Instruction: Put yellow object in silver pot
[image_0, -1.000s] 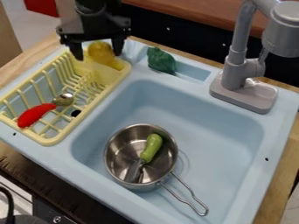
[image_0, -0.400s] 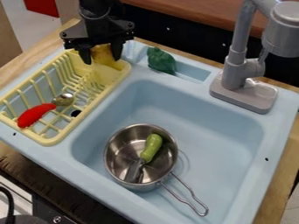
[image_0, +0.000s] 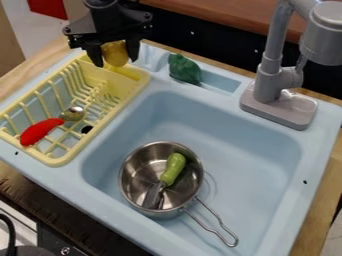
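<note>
Clerk: Item one, gripper?

Checker: One black gripper (image_0: 116, 62), upper left of view, above the far end of the rack. Fingers parted only by the width of their load, one at each side, closed on it.

Clerk: The load?

Checker: One yellow object (image_0: 114, 53), rounded, clasped between the fingers. Location: at the rack's far end, well apart from the pot.

Clerk: Rack?

Checker: One pale yellow dish rack (image_0: 48, 159), slatted, at the left side of the sink unit. Contents: one spoon (image_0: 40, 131), handle red, metal bowl pointing toward the sink basin.

Clerk: Pot?

Checker: One silver pot (image_0: 138, 175), upright in the basin, toward its lower left. Wire handle (image_0: 232, 244) directed to the lower right. Contents: one utensil (image_0: 173, 169), green handle, grey blade, lying at a slant.

Clerk: Fittings?

Checker: One sink unit (image_0: 267, 145), light blue, set in a wooden worktop (image_0: 320, 185). One grey faucet (image_0: 270, 75), mounted on the upper right of its rim.

Clerk: Remaining stock?

Checker: One dark green toy vegetable (image_0: 184, 68), at the left end of a shallow recess in the rim, between rack and faucet.
</note>
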